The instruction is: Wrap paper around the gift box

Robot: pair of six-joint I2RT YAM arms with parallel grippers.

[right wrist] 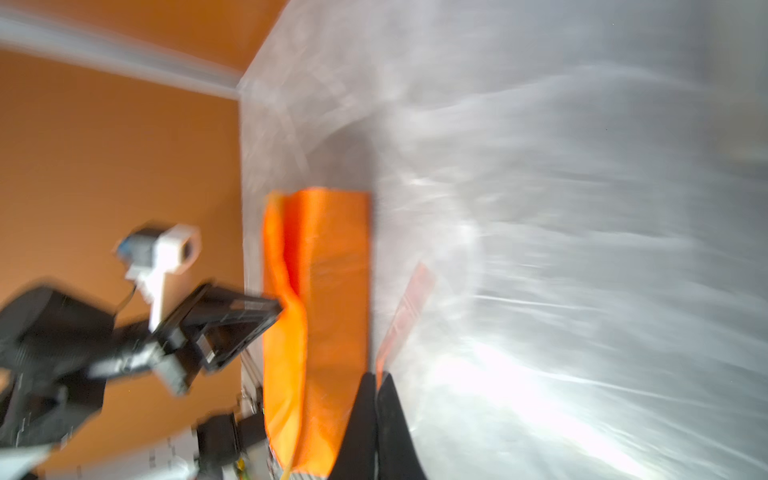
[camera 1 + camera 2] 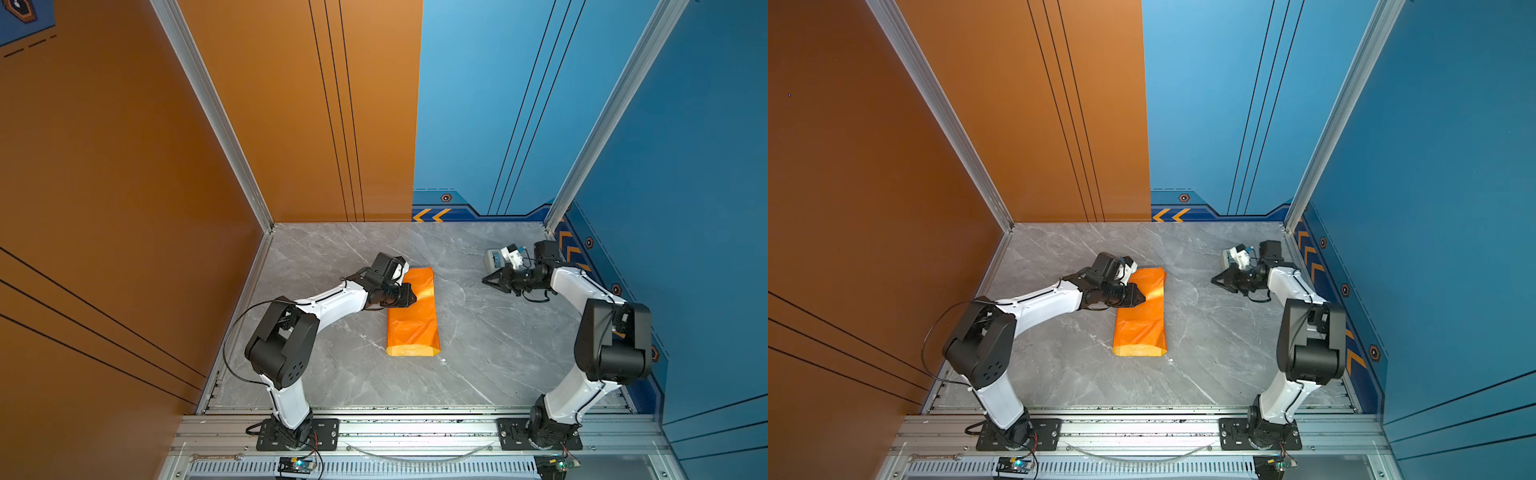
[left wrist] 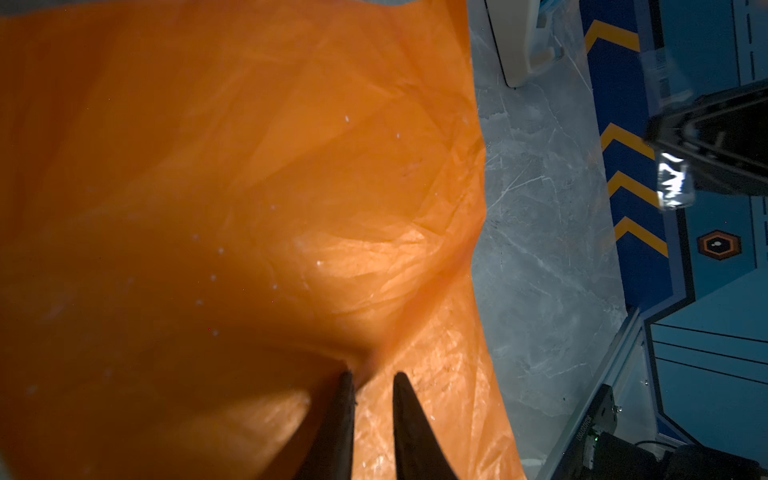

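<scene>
Two grippers, two separate jobs.

Your left gripper (image 3: 372, 376) sits at the left long edge of the paper (image 2: 413, 316), toward its far end. Its jaws stand slightly apart, tips pushed into the orange sheet, which puckers toward them. No fold is visibly caught between them. Judgement: you are pinning the overlap so the wrap does not spring open.

The paper lies as a long folded sleeve, orange face out, in the middle of the table (image 2: 332, 374), its long axis running from the near edge toward the far edge. Pale yellow shows at its near end. The gift box is not visible; presumably it is inside the sleeve, exact spot unknown.

Your right gripper (image 2: 484, 280) hangs near the far right corner, just beside the tape dispenser (image 2: 494, 259) and well apart from the paper. Its jaws are clenched. The left wrist view shows a glossy clear strip (image 3: 673, 183) at their tip, likely tape for the seam.

Room: bare table lies between the right gripper and the paper's right edge, so a straight carry across looks unobstructed. The sleeve's near end looks open, with free surface beyond it. Mind the right wall close behind your right arm.
</scene>
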